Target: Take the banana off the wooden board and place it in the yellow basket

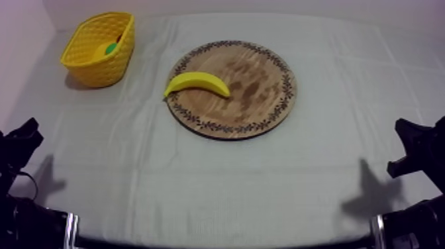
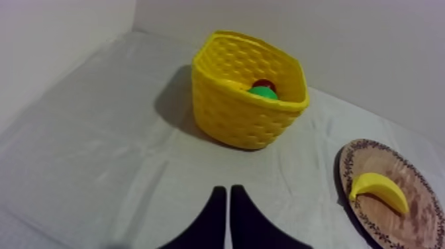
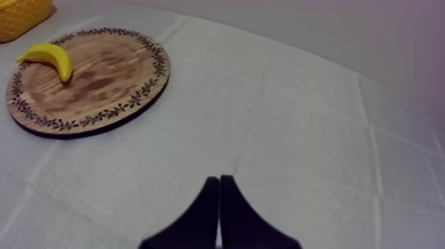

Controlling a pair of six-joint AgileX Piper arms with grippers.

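Banana (image 1: 197, 83) lies flat on the wooden board (image 1: 259, 79), at the rim on the side facing the basket (image 1: 99, 69), curve upward, one tip at the patterned edge. Basket stands apart from the board, toward the far left of the table, and already holds a small red fruit (image 2: 263, 84) and a green item (image 2: 266, 93).

Pincer status:
- Left gripper (image 2: 228, 191): fingers together, nothing held; raised at its side, pointed toward the basket.
- Right gripper (image 3: 219, 179): fingers together, nothing held; raised at its side, board ahead of it.

Task status: not begun, by the look of it. Banana untouched, both arms well apart from it.

Failure modes, judged from this layout:
1. Fingers not spread before descent. Result: closed tips press on the banana and shove it off the rim onto the cloth (image 1: 218, 179).
2. Grip taken near an end instead of mid-body. Result: curved, smooth skin lets it pivot or slip out during the lift.
3. Approach off-centre. Result: one finger pushes the banana sideways; it sits at the edge, so little margin.
4. Carry height too low. Result: banana or finger strikes the basket wall; basket looks light and may slide or tip.
5. Release w/o clearing the rim. Result: banana, long vs. the opening and w/ contents inside, may hang over the rim and fall out.
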